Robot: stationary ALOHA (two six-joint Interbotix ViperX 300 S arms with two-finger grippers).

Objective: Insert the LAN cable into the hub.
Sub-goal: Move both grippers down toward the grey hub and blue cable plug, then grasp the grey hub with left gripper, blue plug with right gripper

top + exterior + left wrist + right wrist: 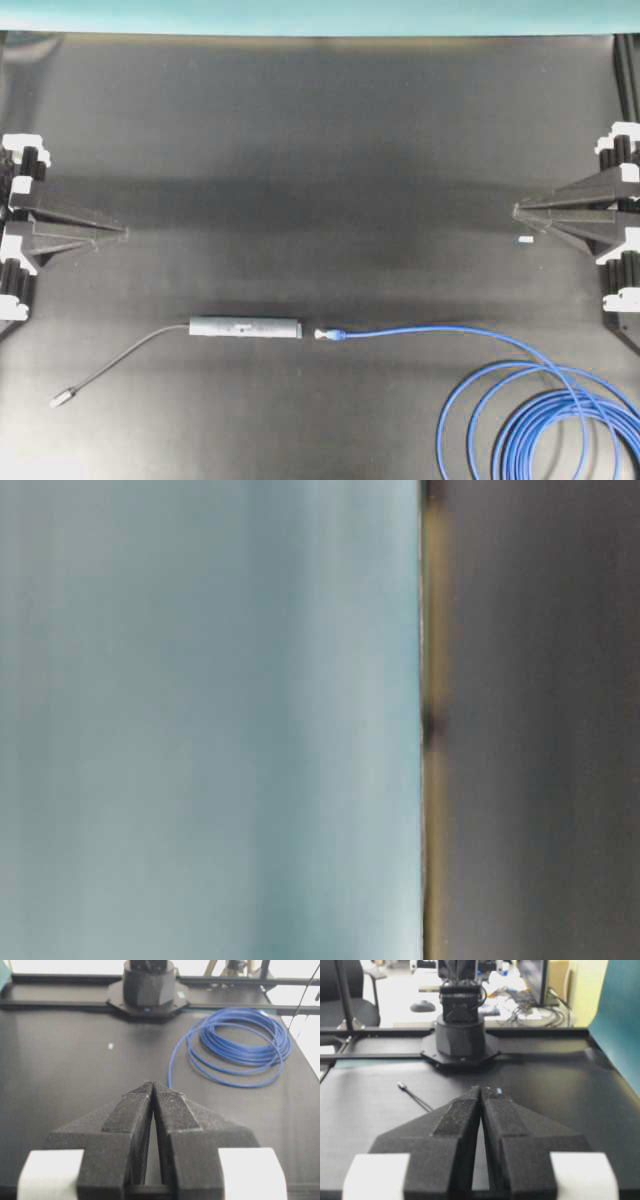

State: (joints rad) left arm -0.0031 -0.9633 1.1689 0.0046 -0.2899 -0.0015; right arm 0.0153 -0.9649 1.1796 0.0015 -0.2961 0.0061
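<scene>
Nothing grasped yet: left gripper [122, 232] and right gripper [518, 210] sitting closed, empty (parked apart). Next: securing hub [246, 327], aligning LAN cable [420, 331] plug [322, 335].

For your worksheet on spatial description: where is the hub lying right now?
In the overhead view the hub lies flat left of centre on the black mat, its right end facing the LAN cable plug, apart from it.

The left gripper [122, 231] sits at the left edge of the black mat [320, 150], fingertips pointing inward and pressed together with nothing between them. The right gripper [518, 210] mirrors it at the mat's right edge, its jaws likewise closed and empty. Both hang level, well apart, facing each other across the mat.
</scene>
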